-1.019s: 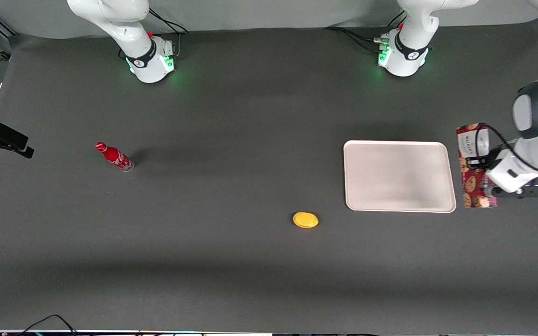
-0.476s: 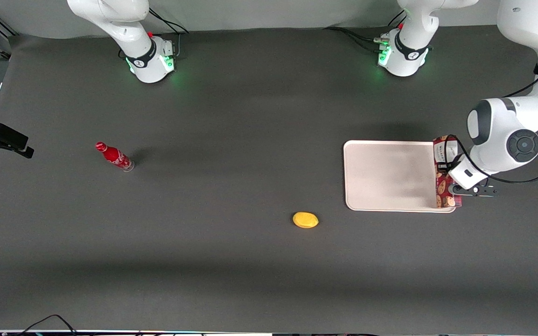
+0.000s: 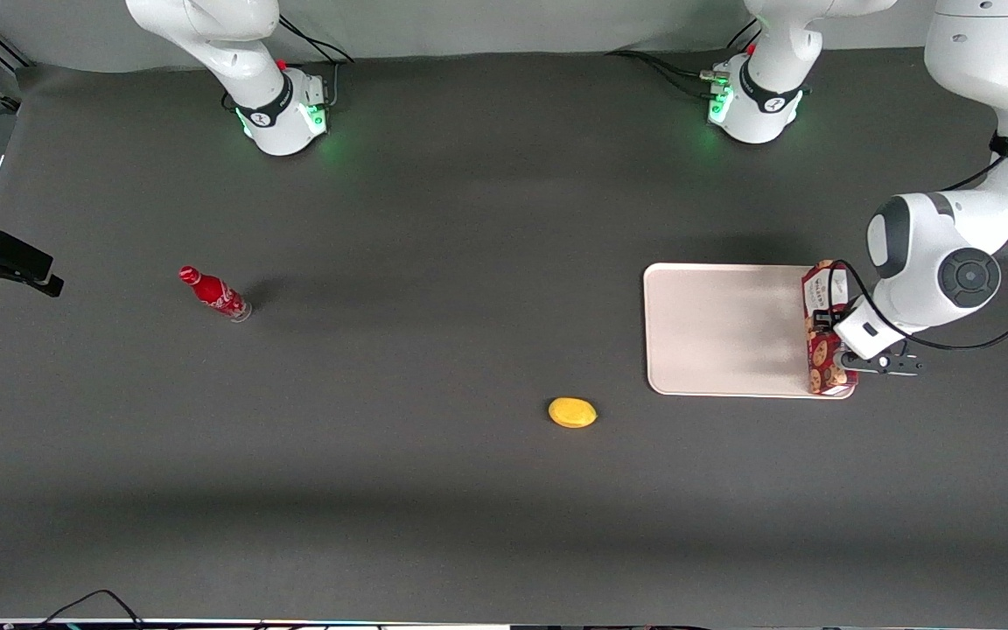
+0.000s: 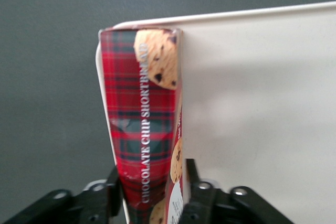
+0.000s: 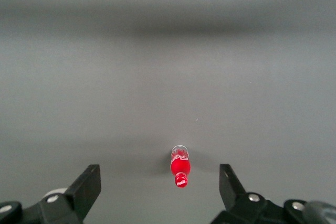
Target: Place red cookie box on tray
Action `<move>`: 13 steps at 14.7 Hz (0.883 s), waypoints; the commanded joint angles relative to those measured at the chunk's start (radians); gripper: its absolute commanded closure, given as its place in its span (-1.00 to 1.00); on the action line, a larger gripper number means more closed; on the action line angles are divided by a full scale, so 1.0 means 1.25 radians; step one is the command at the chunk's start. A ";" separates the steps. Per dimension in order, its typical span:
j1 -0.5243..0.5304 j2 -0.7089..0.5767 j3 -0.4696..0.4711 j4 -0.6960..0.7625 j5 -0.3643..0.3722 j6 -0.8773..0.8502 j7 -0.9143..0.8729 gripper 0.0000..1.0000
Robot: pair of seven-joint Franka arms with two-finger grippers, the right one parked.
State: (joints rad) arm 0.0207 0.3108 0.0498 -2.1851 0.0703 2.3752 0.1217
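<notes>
"Chocolate Chip Shortbread" red cookie box (image 4: 144, 145) in pincer (image 4: 152, 195)

Even overhead light, soft shadows on the dark counter (image 3: 434, 490); green base glow; close red cookie box (image 4: 144, 140) slightly blurred.

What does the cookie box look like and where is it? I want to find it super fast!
Find the big flat pale-pink tray on the dark table, at the working arm's end. Over its edge nearest that arm, the black two-finger gripper is shut on the long narrow red tartan cookie box, printed with chocolate-chip cookies. The only other red thing is a small red bottle, far toward the parked arm's end.
</notes>
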 commanded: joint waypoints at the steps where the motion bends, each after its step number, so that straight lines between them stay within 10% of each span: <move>1: 0.002 -0.037 0.003 0.073 0.005 -0.087 0.011 -1.00; 13: -0.005 -0.062 -0.027 0.754 -0.055 -0.842 -0.005 -1.00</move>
State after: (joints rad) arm 0.0209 0.1999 0.0310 -1.4062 0.0143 1.4704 0.1216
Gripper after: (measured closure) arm 0.000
